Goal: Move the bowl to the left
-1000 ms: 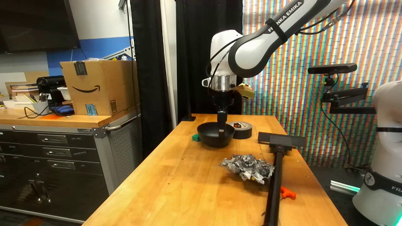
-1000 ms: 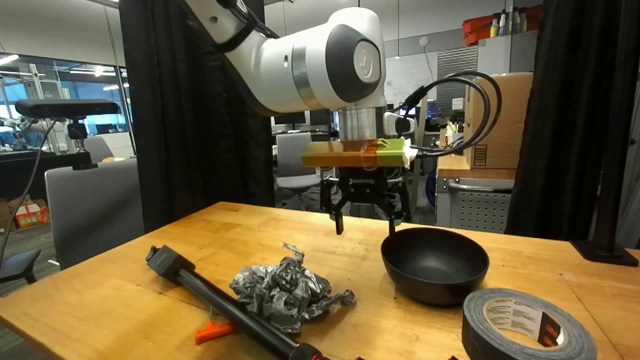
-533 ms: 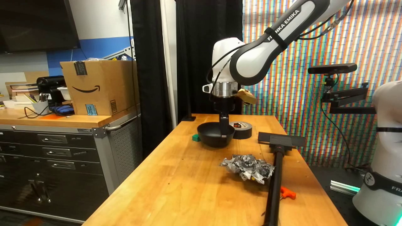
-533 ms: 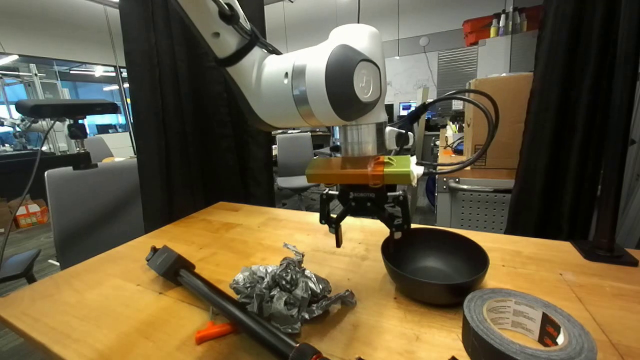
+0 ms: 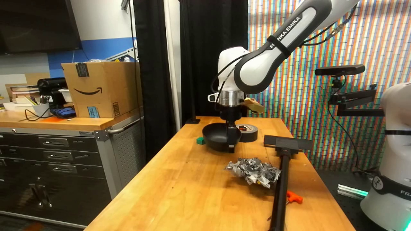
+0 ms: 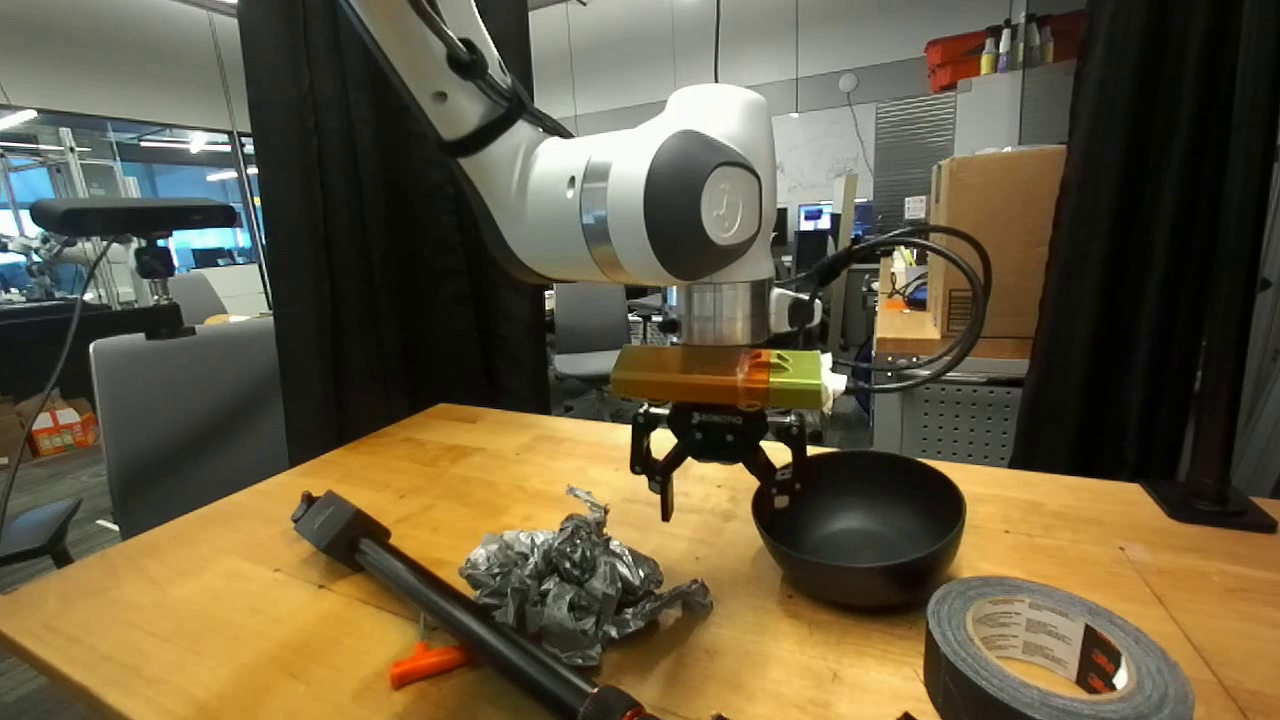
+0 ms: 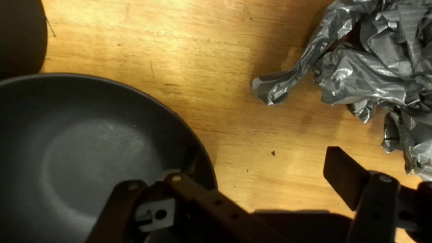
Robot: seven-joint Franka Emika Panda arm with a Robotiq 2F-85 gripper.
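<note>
The tool (image 6: 724,506) stands wide; one finger (image 6: 783,490) inside the bowl (image 6: 875,540), one outside over the bench (image 6: 780,665); a tape roll (image 6: 1160,680) lies nearby.

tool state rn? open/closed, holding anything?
Tool: open, holding nothing; jaws spread wide, one inside the black bowl, the other outside it.
</note>
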